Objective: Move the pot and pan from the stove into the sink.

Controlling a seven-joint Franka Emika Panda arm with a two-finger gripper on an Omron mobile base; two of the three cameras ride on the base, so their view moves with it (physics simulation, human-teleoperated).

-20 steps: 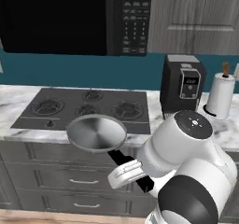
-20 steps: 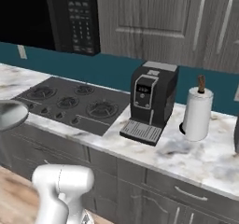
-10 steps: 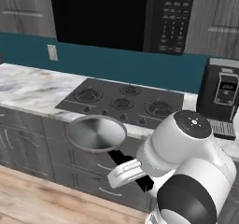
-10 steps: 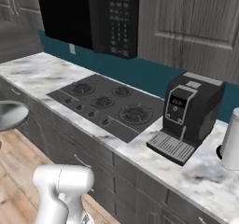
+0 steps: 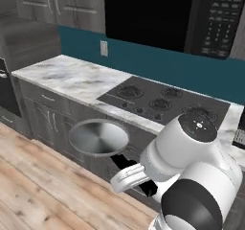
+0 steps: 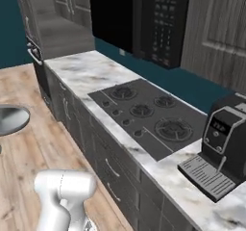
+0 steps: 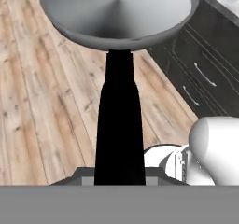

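My gripper (image 7: pixel 119 175) is shut on the long black handle (image 7: pixel 119 125) of the pan (image 7: pixel 116 13), a shallow round grey metal dish. The pan (image 5: pixel 99 137) hangs level in the air over the wooden floor, in front of the lower cabinet drawers and above counter height. In the right base view the pan (image 6: pixel 11 119) pokes in at the left edge. The stove (image 5: pixel 160 101) is a flat dark cooktop with black burner grates, and nothing stands on the stove (image 6: pixel 146 114). The pot and the sink are out of view.
A black microwave (image 5: pixel 186 16) hangs above the cooktop. A coffee machine (image 6: pixel 225 148) stands on the marble counter (image 6: pixel 89 71) right of the cooktop. Grey drawers (image 5: pixel 48 114) line the counter's front. A tall dark unit (image 5: pixel 9 80) closes off the left end. Wooden floor (image 5: pixel 33 190) lies open at the left.
The whole picture has shifted: the camera has turned left with the base, so the cooktop and coffee machine slid right. The pan stays in my grip, at the same place before the arm.
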